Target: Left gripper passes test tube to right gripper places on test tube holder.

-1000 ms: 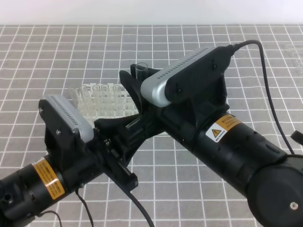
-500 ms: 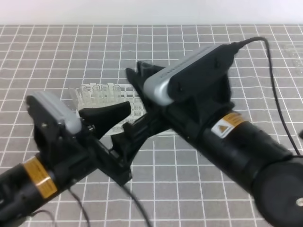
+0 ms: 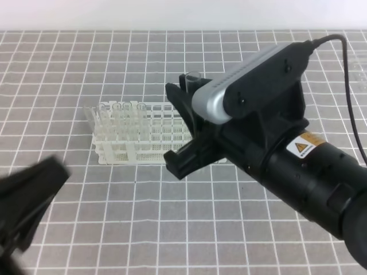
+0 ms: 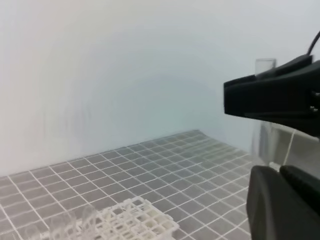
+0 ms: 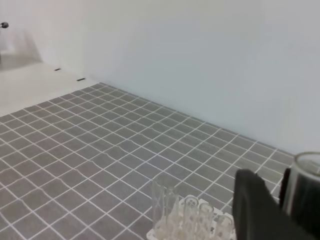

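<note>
The right gripper point(image 3: 192, 123) is clenched on the test tube point(image 3: 192, 78), which stands upright between its jaws. The left gripper point(image 3: 26, 197) is blurred, so its jaw state is unclear. Now the tube should stay vertical, its lower end centred over a free hole of the test tube holder point(image 3: 143, 134), and go down slowly.

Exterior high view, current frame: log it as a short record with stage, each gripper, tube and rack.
stage: handover done, placing not yet done
right gripper: shut on the test tube, above the right end of the rack
left gripper: blurred at the lower left edge, apart from the tube, jaw state unclear
test tube: upright, only its open top shows above the fingers
test tube holder: white rack on the gridded mat, several clear tubes in its left part
</note>
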